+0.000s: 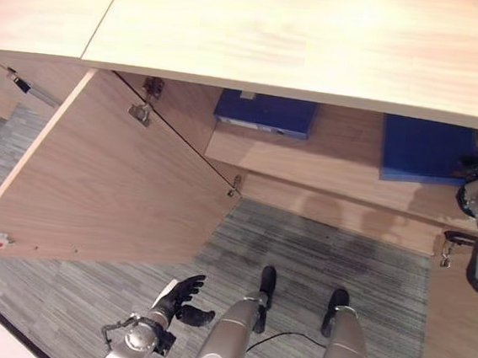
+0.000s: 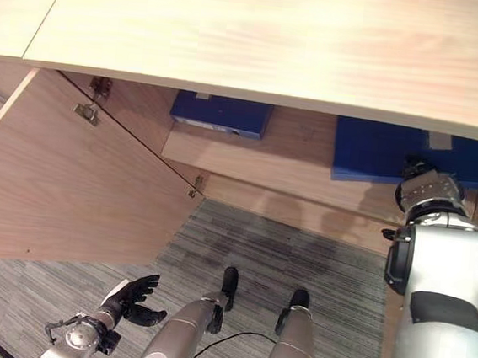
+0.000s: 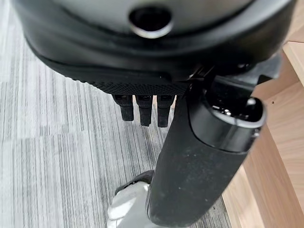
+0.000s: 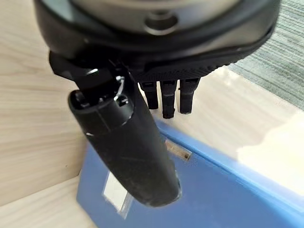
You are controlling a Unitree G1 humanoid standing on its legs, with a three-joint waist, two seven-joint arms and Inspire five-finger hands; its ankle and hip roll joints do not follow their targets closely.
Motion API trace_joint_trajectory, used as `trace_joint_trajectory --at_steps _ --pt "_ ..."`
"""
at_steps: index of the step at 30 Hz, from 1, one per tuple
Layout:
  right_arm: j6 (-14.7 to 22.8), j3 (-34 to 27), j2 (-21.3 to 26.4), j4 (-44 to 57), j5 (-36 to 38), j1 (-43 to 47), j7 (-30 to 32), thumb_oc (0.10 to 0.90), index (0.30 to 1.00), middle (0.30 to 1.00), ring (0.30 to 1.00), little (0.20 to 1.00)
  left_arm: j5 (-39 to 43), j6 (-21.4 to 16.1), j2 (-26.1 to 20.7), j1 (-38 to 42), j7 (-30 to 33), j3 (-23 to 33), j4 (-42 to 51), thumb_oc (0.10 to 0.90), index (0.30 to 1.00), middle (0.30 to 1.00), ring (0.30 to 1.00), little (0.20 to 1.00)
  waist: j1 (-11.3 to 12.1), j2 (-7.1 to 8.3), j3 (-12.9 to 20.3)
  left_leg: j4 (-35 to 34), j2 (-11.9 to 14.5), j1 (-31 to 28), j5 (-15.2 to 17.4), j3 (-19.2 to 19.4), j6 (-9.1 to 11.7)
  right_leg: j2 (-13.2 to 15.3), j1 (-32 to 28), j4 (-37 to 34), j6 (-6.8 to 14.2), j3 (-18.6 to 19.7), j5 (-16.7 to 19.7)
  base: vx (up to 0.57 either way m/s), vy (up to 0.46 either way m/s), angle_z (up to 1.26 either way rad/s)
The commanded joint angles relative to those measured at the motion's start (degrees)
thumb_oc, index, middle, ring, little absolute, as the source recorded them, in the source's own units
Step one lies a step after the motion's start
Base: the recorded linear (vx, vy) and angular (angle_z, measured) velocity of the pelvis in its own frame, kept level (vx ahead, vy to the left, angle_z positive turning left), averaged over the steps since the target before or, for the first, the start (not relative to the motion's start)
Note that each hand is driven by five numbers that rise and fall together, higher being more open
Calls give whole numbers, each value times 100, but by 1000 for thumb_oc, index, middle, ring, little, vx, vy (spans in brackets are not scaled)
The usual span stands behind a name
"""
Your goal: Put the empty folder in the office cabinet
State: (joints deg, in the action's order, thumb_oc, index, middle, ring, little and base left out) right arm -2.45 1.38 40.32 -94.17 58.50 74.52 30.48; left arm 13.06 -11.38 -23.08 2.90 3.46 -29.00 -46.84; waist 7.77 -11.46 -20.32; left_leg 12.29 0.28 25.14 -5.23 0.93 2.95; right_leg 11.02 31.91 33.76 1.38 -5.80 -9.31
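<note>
Right wrist view | right hand (image 4: 142, 156) fingers straight, holding nothing | blue folder (image 4: 223, 199) flat on cabinet shelf (image 2: 291, 163) beneath it

Two blue folders (image 2: 398, 154) (image 1: 266, 112) with white labels, pale blond wood-grain cabinet (image 1: 304, 33) and door (image 1: 103, 183), grey streaky striped carpet (image 1: 325, 255), and dark black hands (image 1: 183, 299) (image 4: 161, 95).

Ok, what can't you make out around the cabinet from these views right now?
- Right folder: far side hidden under the cabinet top, head views.
- Right hand: contact with that folder unclear, thumb blocks the wrist view.
- Left folder: its contents, too small.
</note>
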Motion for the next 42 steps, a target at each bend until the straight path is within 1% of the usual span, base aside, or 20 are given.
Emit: trace_joint_trajectory --at_steps 1,10,16,21,22,23,26,27,28,29,30,31,32,33,34,35,36,37,38,42 --pt "266 -158 36 112 -54 -217 125 800 900 900 900 900 -43 -137 -80 43 269 154 -476 800 900 900 900 900 40 -93 231 197 343 -477 1266 -376 386 -223 -756 -411 367 439 -834 -40 2 -3" --pt "414 -451 -263 201 98 -812 58 800 900 900 900 900 23 -130 73 90 231 184 -655 800 900 900 900 900 26 -148 244 17 360 -590 1147 -339 386 -211 -887 -586 403 438 -727 -6 2 -1" --pt "741 -419 -653 888 389 -1089 -367 800 900 900 900 900 2 -146 33 40 92 302 -618 800 900 900 900 900 44 -193 251 -235 400 -689 942 -322 390 -237 -993 -866 438 445 -524 -28 8 -2" --pt "1469 -384 -1534 2422 529 -2029 -777 800 900 900 900 900 120 -123 50 -24 35 597 -568 800 900 900 900 900 -94 -187 168 -541 474 -786 776 -258 390 -293 -1024 -1155 463 455 -342 -30 18 -11" --pt "1657 -359 -1753 2952 473 -2411 -834 800 900 900 900 900 140 -112 51 -101 -3 659 -521 800 900 900 900 900 -137 -176 166 -639 491 -829 728 -239 383 -308 -1053 -1242 472 450 -291 -30 50 -9" --pt "2022 -351 -2153 4162 367 -3338 -1072 800 900 900 900 900 162 -107 90 -270 -71 775 -361 800 900 900 900 900 -244 -173 101 -775 521 -877 673 -201 375 -327 -1059 -1344 488 440 -224 -22 33 -7" --pt "2261 -274 -2362 4892 114 -4026 -1212 800 900 900 900 900 125 -109 119 -463 -147 858 -328 800 900 900 900 900 -318 -143 129 -923 552 -964 619 -180 363 -341 -1115 -1475 502 429 -150 -5 20 -10" --pt "2290 -203 -2391 5418 -87 -4393 -1335 590 585 585 585 585 65 -121 124 -552 -142 923 -355 800 900 900 900 900 -376 -102 100 -979 551 -1039 623 -162 367 -328 -1148 -1489 512 426 -172 10 1 -15" --pt "2391 -49 -2329 5837 -331 -4648 -1483 400 300 300 300 300 7 -131 138 -576 -205 953 -369 800 900 900 900 900 -423 -70 98 -1047 560 -1084 591 -148 367 -338 -1150 -1526 523 421 -132 14 -13 -15" --pt "2402 47 -2144 6600 -881 -5345 -1824 400 300 300 300 300 -132 -215 135 -727 -286 1092 -402 800 900 900 900 900 -501 -11 89 -1151 596 -1156 539 -131 376 -352 -1202 -1646 530 389 -84 9 -12 -11" --pt "2395 110 -2019 6966 -1227 -5629 -1936 400 300 300 300 300 -181 -237 129 -794 -333 1160 -366 800 900 900 900 900 -542 24 90 -1196 604 -1193 514 -126 378 -364 -1229 -1688 540 390 -64 1 -15 -3" --pt "2391 110 -2020 6978 -1234 -5636 -1928 400 300 300 300 300 -181 -236 130 -796 -333 1160 -364 800 900 900 900 900 -535 12 109 -1203 616 -1166 487 -128 379 -378 -1218 -1732 540 386 -13 0 0 0" --pt "2459 140 -1847 7144 -1693 -5751 -1800 400 300 300 300 300 -251 -260 116 -785 -342 1199 -416 800 900 900 900 900 -565 57 111 -1253 618 -1225 489 -127 386 -364 -1254 -1747 550 373 -34 0 0 0" --pt "2441 159 -1671 7364 -2191 -5816 -1708 400 300 300 300 300 -356 -277 121 -784 -330 1224 -468 800 900 900 900 900 -588 78 121 -1285 626 -1254 476 -117 387 -369 -1274 -1780 553 379 -18 49 -3 -3" --pt "2369 183 -1245 7819 -3316 -5971 -1483 400 300 300 300 300 -488 -342 121 -809 -327 1298 -513 800 900 900 900 900 -619 113 133 -1347 643 -1304 449 -101 385 -376 -1307 -1842 566 372 16 18 2 -4" --pt "2371 136 -1089 7867 -3664 -5988 -1362 400 300 300 300 300 -514 -363 131 -797 -320 1300 -530 800 900 900 900 900 -621 123 153 -1375 654 -1285 414 -98 389 -385 -1310 -1918 573 360 79 8 1 -4" --pt "2367 136 -1090 7874 -3680 -5992 -1349 400 300 300 300 300 -515 -365 136 -795 -319 1297 -533 800 900 900 900 900 -621 117 153 -1378 655 -1288 412 -99 389 -386 -1314 -1924 573 358 82 -1 8 -5" --pt "2280 129 -888 7868 -4271 -5893 -1150 400 300 300 300 300 -561 -402 127 -786 -356 1275 -508 800 900 900 900 900 -622 143 165 -1422 658 -1312 398 -103 390 -388 -1333 -1967 583 360 105 0 1 -4" --pt "2233 123 -794 7904 -4535 -5875 -1089 400 300 300 300 300 -594 -417 120 -798 -369 1264 -483 800 900 900 900 900 -626 166 166 -1440 668 -1328 394 -98 388 -389 -1341 -1985 589 366 115 0 1 -3" --pt "2012 328 -450 7537 -5221 -5433 -926 400 300 300 300 300 -614 -479 26 -781 -482 1153 -355 800 900 900 900 900 -581 188 153 -1447 661 -1325 387 -85 372 -384 -1337 -2017 613 386 162 0 0 0"
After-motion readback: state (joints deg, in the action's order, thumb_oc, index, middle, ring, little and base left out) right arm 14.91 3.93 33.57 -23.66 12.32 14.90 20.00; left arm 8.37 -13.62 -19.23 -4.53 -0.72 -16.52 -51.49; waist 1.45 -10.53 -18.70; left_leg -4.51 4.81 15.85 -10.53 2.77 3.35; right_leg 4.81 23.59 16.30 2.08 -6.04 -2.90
